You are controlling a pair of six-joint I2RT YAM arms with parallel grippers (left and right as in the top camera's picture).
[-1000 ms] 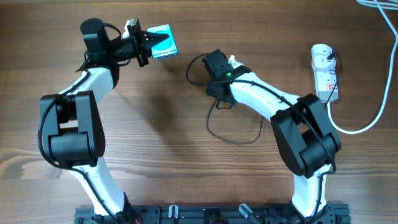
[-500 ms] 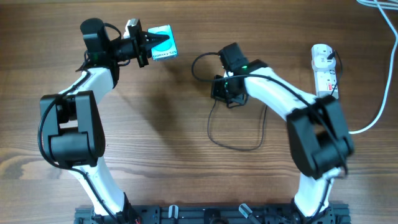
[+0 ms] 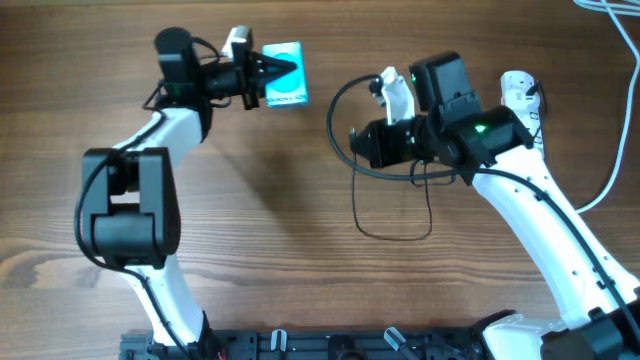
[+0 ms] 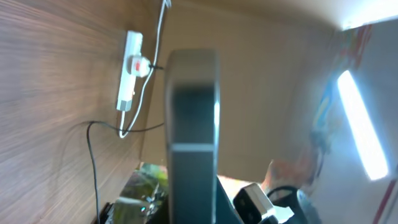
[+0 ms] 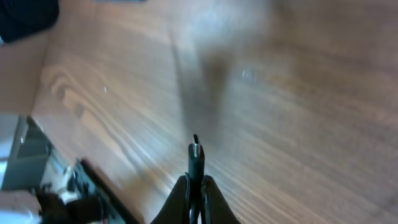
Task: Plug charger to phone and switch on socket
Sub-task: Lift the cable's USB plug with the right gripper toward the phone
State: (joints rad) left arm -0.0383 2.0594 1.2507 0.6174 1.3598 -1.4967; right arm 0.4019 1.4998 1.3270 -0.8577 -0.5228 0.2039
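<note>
Wide wood counter [image 3: 250,220], socket strip [image 3: 516,88] at the upper right. Upper left, the left hand [image 3: 268,76] clamps the phone [image 3: 288,88]. Right of centre, the right hand [image 5: 196,191] pinches the charger plug [image 5: 195,155], well apart from the phone.

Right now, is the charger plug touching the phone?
Apart. Overhead shows bare wood between the phone, in the left gripper, and the right gripper pinching the charger plug.

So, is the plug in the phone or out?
Out. The right claw holds the plug in the air; the phone is apart, in the left claw.
</note>
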